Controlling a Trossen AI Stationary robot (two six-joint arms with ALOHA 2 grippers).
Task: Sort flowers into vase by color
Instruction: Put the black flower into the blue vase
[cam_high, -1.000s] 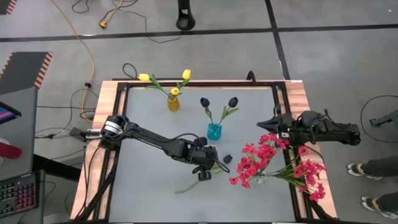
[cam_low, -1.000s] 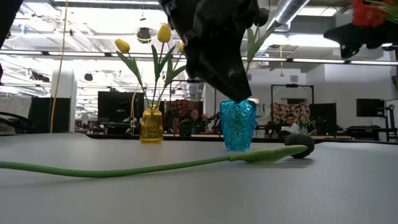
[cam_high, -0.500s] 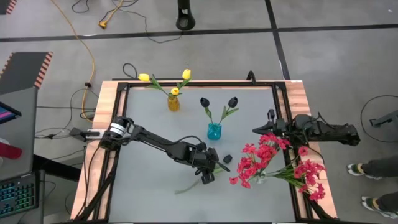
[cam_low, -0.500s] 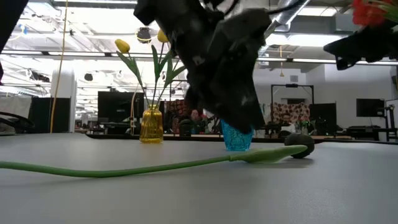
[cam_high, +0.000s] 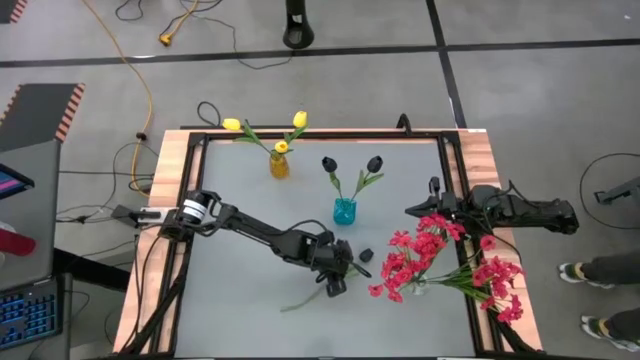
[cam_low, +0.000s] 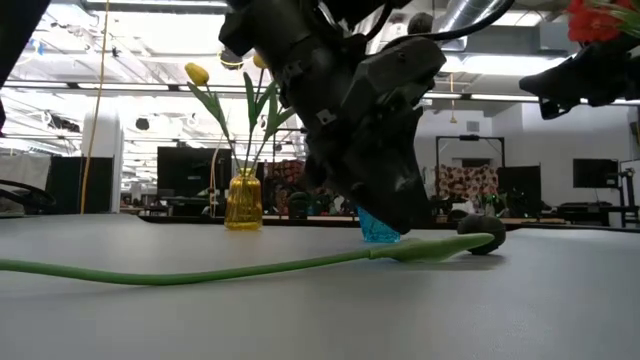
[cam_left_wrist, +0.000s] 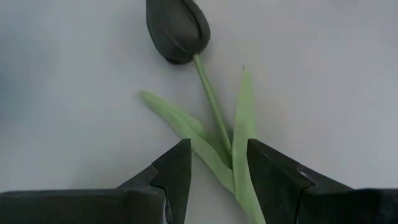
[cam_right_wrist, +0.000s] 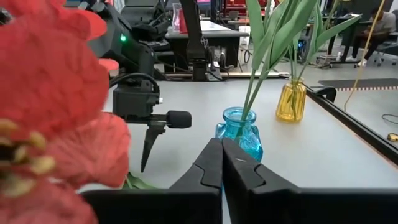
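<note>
Left claw (cam_left_wrist: 217, 171) has come down over the last second: it hung above the table before, now it sits low over the loose flower, fingers part open and straddling the stem. Nothing gripped yet.

The loose flower is an artificial black tulip on a long green plastic stem (cam_high: 315, 293). It lies flat on the grey table top (cam_high: 230, 300). Its dark bud (cam_left_wrist: 177, 28) lies ahead of the fingertips; the stem and two pale green leaves (cam_left_wrist: 239, 134) run back between the fingers. The rest of the stem trails away behind the claw, towards the table's near edge.

Just beyond the claw stands the small blue glass vase (cam_high: 344, 211), already holding two black tulips. Farther off past it stands the amber glass vase (cam_high: 279, 166) with three yellow tulips. The loose tulip itself has not moved in that second.

Right claw (cam_right_wrist: 222, 163) is pinched shut, empty, hovering at the table's right side. It has slid a little inward. The bunch of red blossom sprays (cam_high: 440, 265) lies just below and beside it.

Judgement: descent done, closing on the stem is the step in hand. The blue vase is the likely target. The grip sits where leaves cross the stem, so a leaf may get caught too.
</note>
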